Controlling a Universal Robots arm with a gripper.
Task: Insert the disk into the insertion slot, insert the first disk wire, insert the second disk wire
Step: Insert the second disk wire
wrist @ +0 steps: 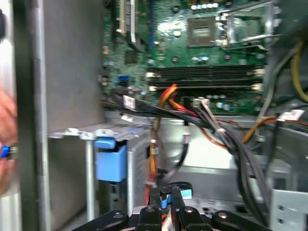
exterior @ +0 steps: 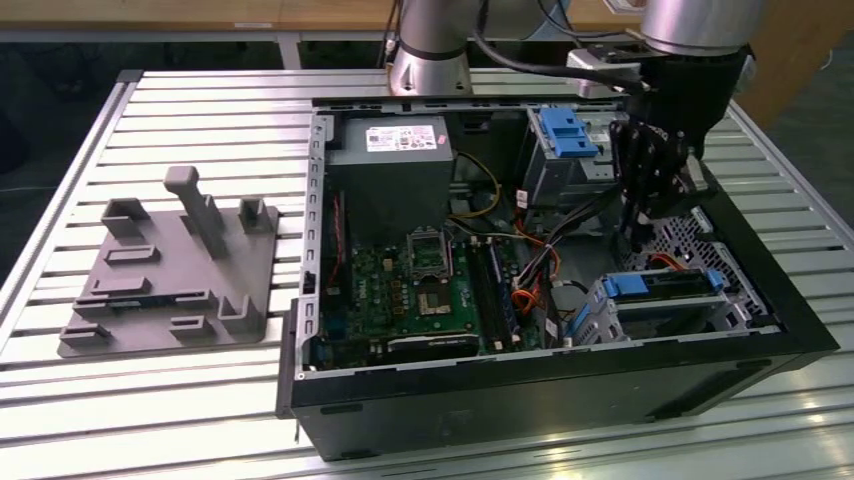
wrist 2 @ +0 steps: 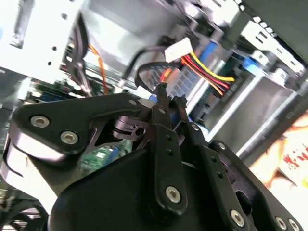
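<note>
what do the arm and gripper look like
The arm has silver-grey tubular segments with a black wrist section and black cables running along it. The gripper is black, with slim linkage fingers joined by silver screws.

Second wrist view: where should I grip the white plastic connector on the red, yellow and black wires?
Likely pinch the white plastic connector across its flat sides, coming from the end opposite the red, yellow and black wires, which leave one end.
</note>
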